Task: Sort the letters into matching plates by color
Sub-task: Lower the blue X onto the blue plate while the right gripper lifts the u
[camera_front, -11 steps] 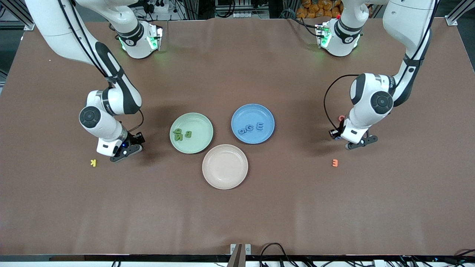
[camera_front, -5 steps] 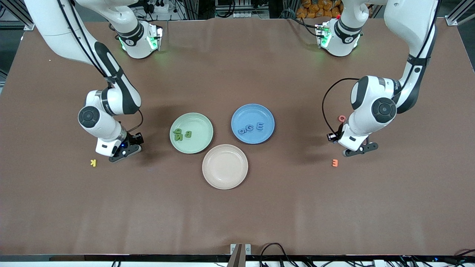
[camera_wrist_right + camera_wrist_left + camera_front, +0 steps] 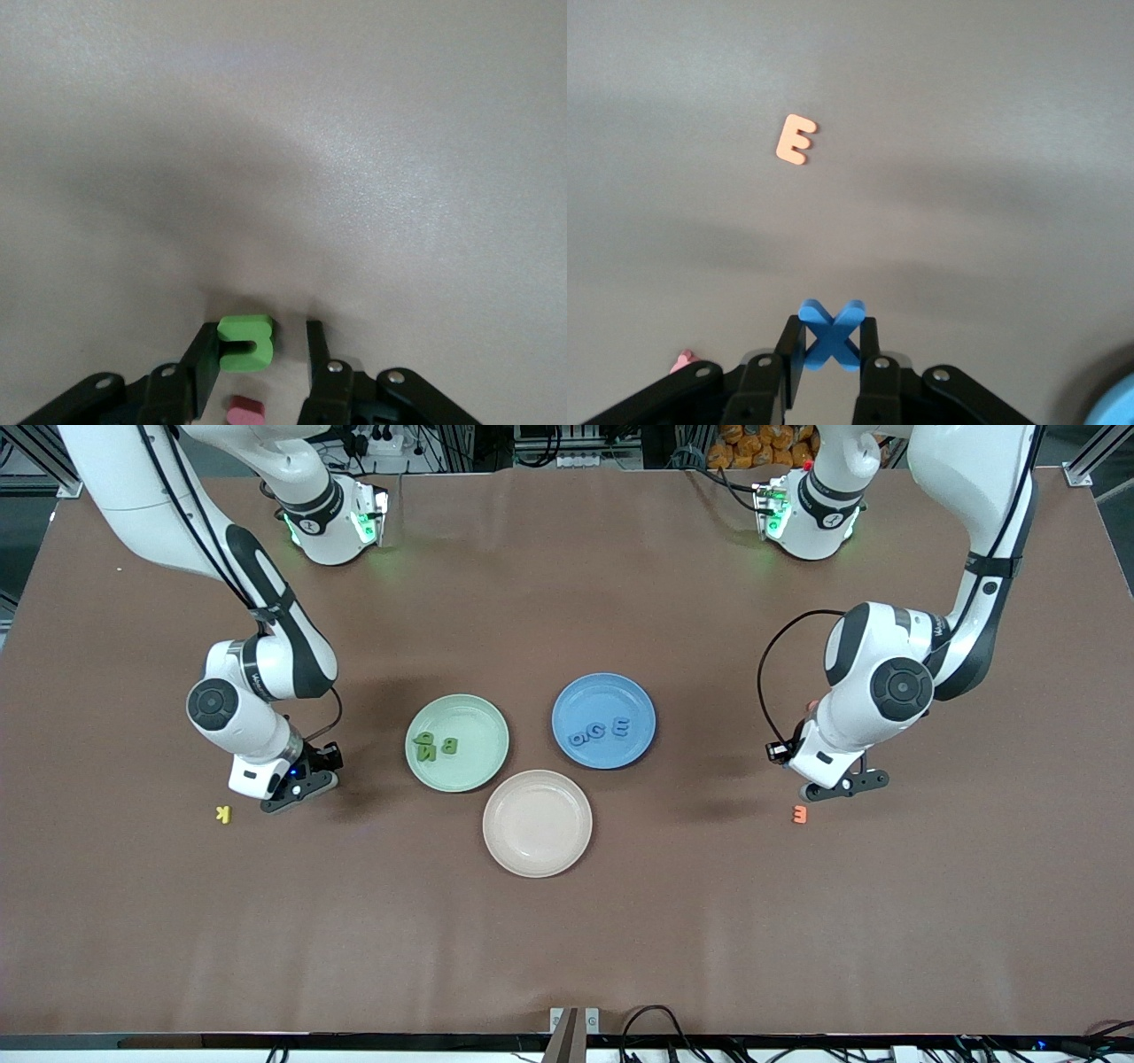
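In the front view, three green toy letters (image 3: 436,747) are seen in the pale mint green plate (image 3: 478,773) and three blue toy letters (image 3: 599,731) in the medium blue plate (image 3: 589,691), both mid-bench.

In the left wrist view, the left pincer (image 3: 832,356) is clamped on a blue X letter (image 3: 829,332), over the bench near an orange E letter (image 3: 796,139).

In the right wrist view, the right pincer (image 3: 263,354) is low on the bench, its fingers apart around a green letter (image 3: 244,341).

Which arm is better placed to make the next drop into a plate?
Left. The left gripper is shut on the blue X; the right gripper has a gap beside the green letter.
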`<state>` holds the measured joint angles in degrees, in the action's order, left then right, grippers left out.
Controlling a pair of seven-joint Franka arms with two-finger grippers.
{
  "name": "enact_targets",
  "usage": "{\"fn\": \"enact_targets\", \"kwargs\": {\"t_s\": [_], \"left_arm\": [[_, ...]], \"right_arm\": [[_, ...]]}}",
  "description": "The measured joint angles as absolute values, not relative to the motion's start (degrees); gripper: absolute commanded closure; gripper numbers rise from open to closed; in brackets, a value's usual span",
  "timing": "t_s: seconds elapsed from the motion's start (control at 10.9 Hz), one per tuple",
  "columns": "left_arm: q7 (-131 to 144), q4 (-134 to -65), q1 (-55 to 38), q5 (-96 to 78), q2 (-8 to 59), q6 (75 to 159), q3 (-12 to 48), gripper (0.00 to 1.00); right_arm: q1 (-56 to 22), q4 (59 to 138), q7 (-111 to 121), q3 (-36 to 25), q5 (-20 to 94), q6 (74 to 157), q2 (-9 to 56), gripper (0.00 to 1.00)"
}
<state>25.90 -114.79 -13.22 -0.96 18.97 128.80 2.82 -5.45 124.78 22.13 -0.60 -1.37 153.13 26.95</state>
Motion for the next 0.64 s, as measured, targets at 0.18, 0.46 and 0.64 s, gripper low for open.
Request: {"fn": "enact_targets", "kwargs": {"t_s": [0.18,0.46,0.64], "left_arm": [[25.9,-111.9,-15.24,-0.96,18.95,125.37,2.56,1.0],[29.44,-109.51,-19.77,-0.96,18.98,123.86,2.58,1.0],[32.74,-108.95,-22.67,-0.96,19.09,123.73,2.63,1.0]], "right_arm": [[-5.44,124.73,22.13,-0.55,-1.37,153.14,26.94,0.58],[-5.42,124.65,22.13,-0.5,-1.35,153.15,26.93,0.65],[-5.36,124.55,22.13,-0.5,-1.35,153.3,26.99,0.72]]}}
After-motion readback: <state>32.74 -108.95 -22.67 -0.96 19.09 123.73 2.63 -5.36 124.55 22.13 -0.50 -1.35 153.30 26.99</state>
